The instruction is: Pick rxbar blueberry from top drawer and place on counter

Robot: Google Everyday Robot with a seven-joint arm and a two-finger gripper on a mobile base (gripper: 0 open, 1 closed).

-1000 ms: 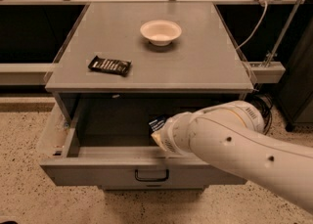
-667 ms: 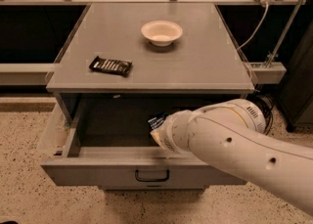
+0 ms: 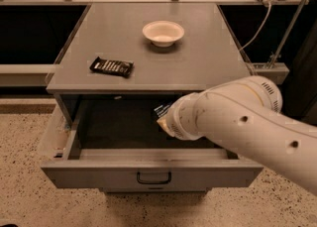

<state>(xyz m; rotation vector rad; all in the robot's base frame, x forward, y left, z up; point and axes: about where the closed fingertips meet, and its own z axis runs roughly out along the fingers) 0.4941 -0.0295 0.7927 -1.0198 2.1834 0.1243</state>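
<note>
The top drawer (image 3: 148, 171) stands pulled open, with a dark interior and a loop handle on its front. My arm reaches into it from the right. My gripper (image 3: 162, 122) is at the arm's end inside the drawer, mostly hidden behind the pale wrist. A dark wrapper corner with pale print, the rxbar blueberry (image 3: 161, 110), shows right at the wrist's tip, above the drawer floor. The grey counter (image 3: 203, 62) lies above the drawer.
A black-wrapped bar with white lettering (image 3: 112, 66) lies on the counter's front left. A white bowl (image 3: 163, 32) sits at the counter's back middle. A rail, cables and dark shelving stand behind and to the right. Speckled floor lies below.
The arm's end and the dark wrapper at its tip have risen slightly inside the drawer. The bowl and the black bar have not moved.
</note>
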